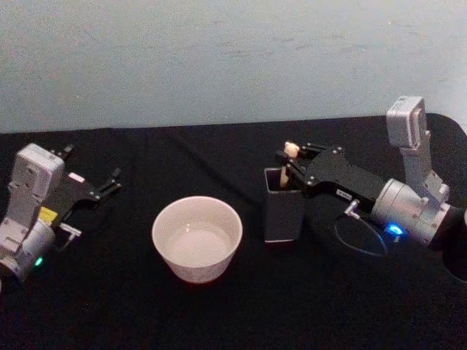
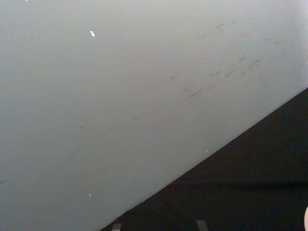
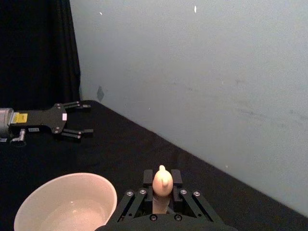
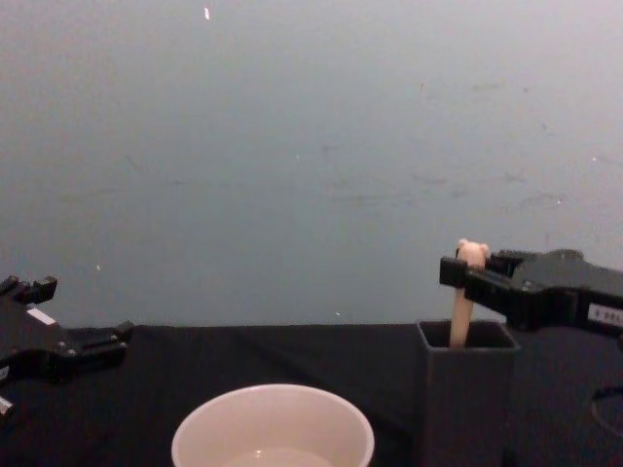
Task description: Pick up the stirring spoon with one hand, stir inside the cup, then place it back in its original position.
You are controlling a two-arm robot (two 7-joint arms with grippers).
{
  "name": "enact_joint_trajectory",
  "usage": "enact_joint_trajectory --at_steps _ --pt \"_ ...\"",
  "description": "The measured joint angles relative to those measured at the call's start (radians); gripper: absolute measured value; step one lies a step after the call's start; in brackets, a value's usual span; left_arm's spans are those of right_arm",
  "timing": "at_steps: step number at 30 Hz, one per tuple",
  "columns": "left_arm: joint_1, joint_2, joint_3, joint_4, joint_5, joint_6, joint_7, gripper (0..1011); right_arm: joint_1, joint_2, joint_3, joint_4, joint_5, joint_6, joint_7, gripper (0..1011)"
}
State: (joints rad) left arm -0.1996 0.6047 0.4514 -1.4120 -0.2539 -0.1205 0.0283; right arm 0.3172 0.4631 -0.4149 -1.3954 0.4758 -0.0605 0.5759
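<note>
Fingers of the right gripper (image 1: pixel 291 157) pinch the cream bear-topped stirring spoon (image 4: pixel 465 297), upright in the square dark-grey holder (image 1: pixel 284 213); left gripper (image 1: pixel 113 181) spread wide at left-centre frame.

A black tablecloth (image 1: pixel 219 313) meets a pale blue-grey wall (image 1: pixel 219 58).

Right gripper (image 1: pixel 290 162) extended forward, fingers seemingly clamped; left gripper (image 1: pixel 111 182) parked, fingers spread

each arm: silver-grey cylindrical wrist, boxy grey camera module, black linkage gripper with visible screws. left gripper (image 1: pixel 109 182) carries a yellow label; right gripper (image 1: pixel 292 162) a blue indicator light.
</note>
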Motion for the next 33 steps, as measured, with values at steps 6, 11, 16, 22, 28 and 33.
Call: enact_joint_trajectory --at_steps 6,11,16,22,28,33 --pt "0.000 0.000 0.000 0.000 0.000 0.000 0.000 1002 0.008 -0.008 -0.010 0.023 0.003 0.021 0.001 214" --pt "0.000 0.000 0.000 0.000 0.000 0.000 0.000 1001 0.013 -0.012 -0.018 0.039 0.001 0.028 -0.001 213" --pt "0.000 0.000 0.000 0.000 0.000 0.000 0.000 1001 0.013 -0.013 -0.019 0.040 -0.001 0.029 -0.002 214" --pt "0.000 0.000 0.000 0.000 0.000 0.000 0.000 1001 0.013 -0.012 -0.019 0.040 -0.001 0.029 -0.002 214" --pt "0.000 0.000 0.000 0.000 0.000 0.000 0.000 1001 0.013 -0.012 -0.018 0.039 -0.001 0.029 -0.002 317" --pt "0.000 0.000 0.000 0.000 0.000 0.000 0.000 1001 0.013 -0.012 -0.018 0.039 0.000 0.029 -0.002 478"
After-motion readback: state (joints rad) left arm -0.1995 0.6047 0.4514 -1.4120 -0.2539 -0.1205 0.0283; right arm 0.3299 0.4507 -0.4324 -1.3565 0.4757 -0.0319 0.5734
